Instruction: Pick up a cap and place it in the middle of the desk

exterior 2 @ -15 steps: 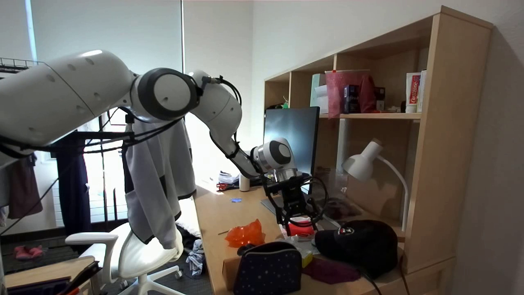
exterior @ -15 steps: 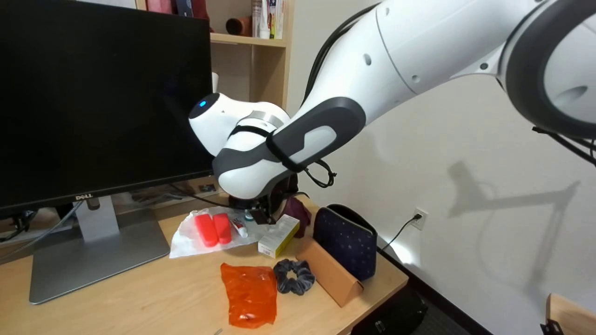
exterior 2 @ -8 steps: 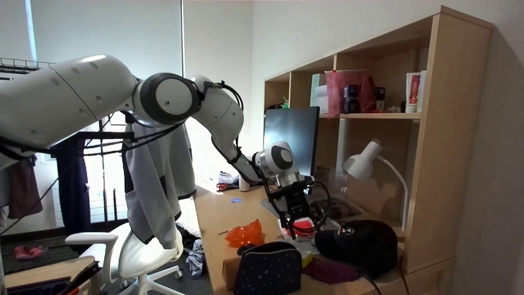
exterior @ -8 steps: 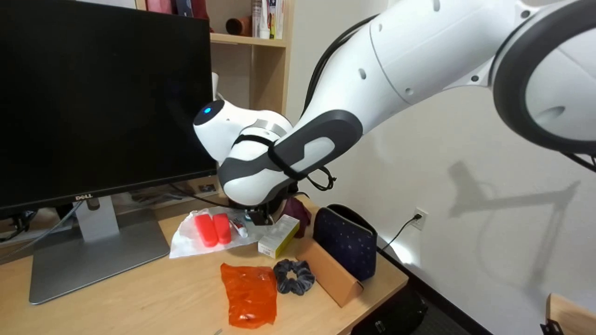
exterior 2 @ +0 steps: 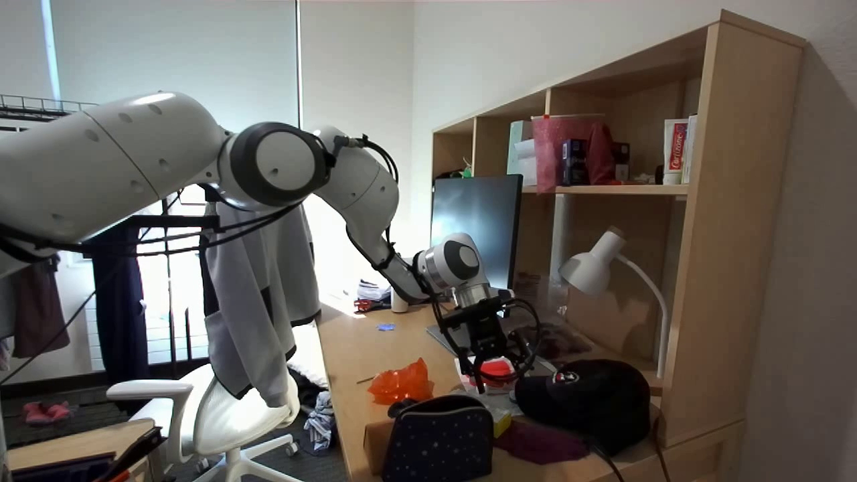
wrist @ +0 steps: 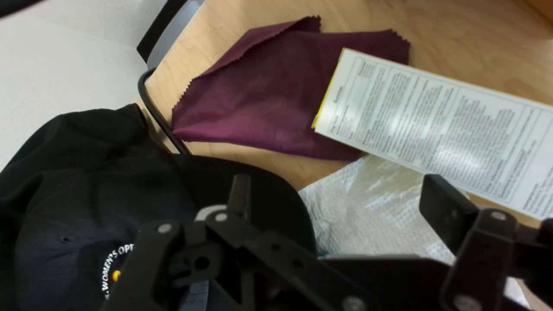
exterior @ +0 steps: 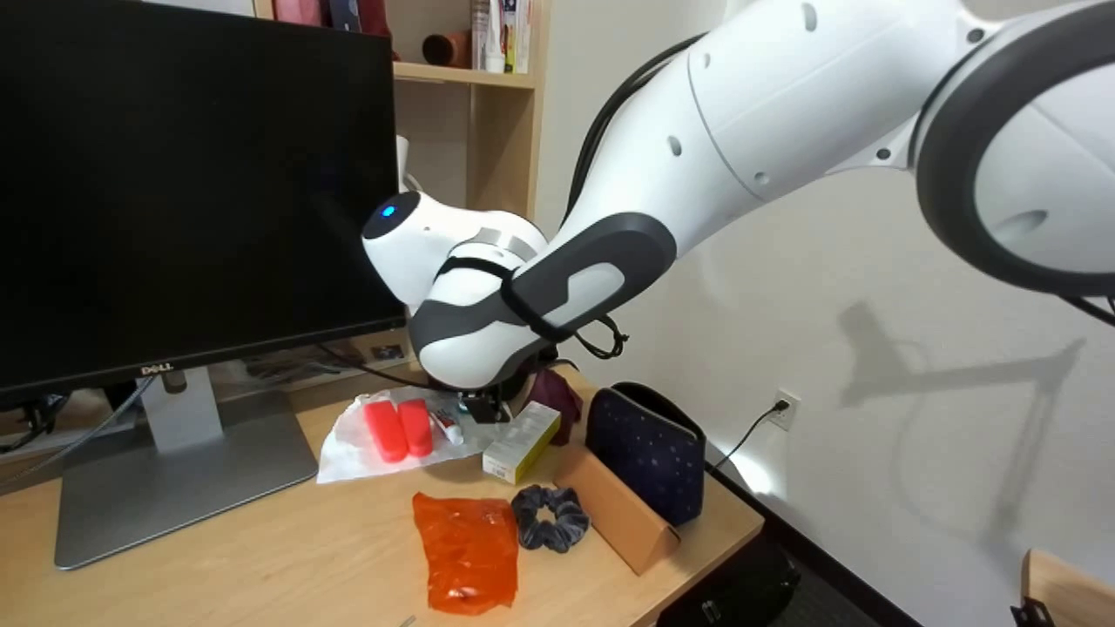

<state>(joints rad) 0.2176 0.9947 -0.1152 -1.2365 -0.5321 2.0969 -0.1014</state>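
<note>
No grey baseball cap is in view. A black cap with a white mark lies on the desk by the shelf in an exterior view (exterior 2: 586, 402); its brim and white lettering fill the lower left of the wrist view (wrist: 95, 190). The light wood desk (exterior: 287, 566) also shows in the wrist view (wrist: 466, 26). My gripper (wrist: 340, 194) is open, with nothing between its fingers. Its left finger overlaps the black cap's brim; touching or above, I cannot tell. Its right finger is over a white plastic sheet. In an exterior view the gripper (exterior 2: 499, 375) is low beside the black cap.
A burgundy cloth (wrist: 276, 86) and a white-yellow box (wrist: 432, 129) lie close by. A starry pouch (exterior: 649, 453), brown case (exterior: 614, 514), scrunchie (exterior: 550, 519), orange bag (exterior: 470, 553) and red pieces (exterior: 399, 428) are around. The monitor (exterior: 192, 192) and lamp (exterior 2: 592, 268) stand near.
Over the last second the arm has lowered and the gripper has come down slightly and tilted. Most of this happened in the first half; since then it has barely moved. The objects have not moved.
</note>
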